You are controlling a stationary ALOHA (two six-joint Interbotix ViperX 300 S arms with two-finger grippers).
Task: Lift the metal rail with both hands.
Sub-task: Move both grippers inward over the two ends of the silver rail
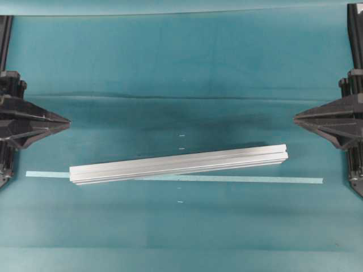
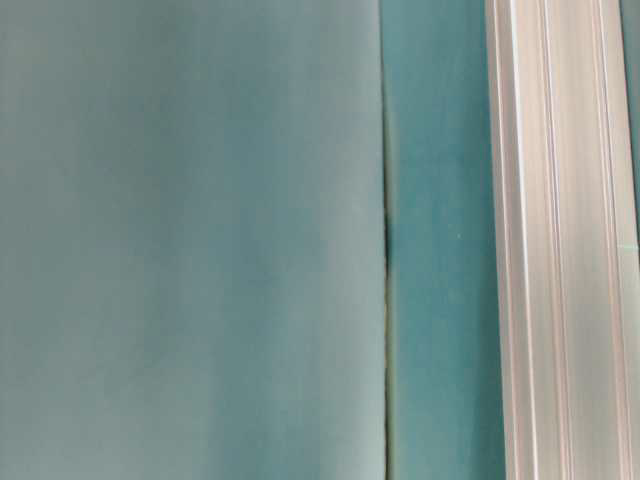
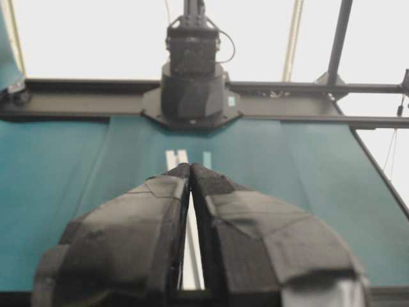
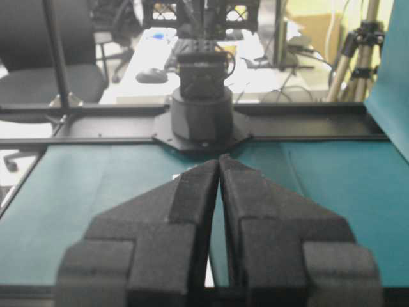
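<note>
The rail (image 1: 178, 164) lies slightly askew on the teal surface (image 1: 170, 68) (over a pale tape strip (image 1: 306, 180)), well apart from the closed, empty left tool (image 1: 67, 120) and right tool (image 1: 296, 118).

Metal rail (image 1: 178, 164) lay across the table (image 1: 170, 68) centre, slightly tilted, over a tape strip (image 1: 300, 180). Left gripper (image 1: 67, 120) sat at the left edge, right gripper (image 1: 296, 118) opposite, both well apart from it.
</note>
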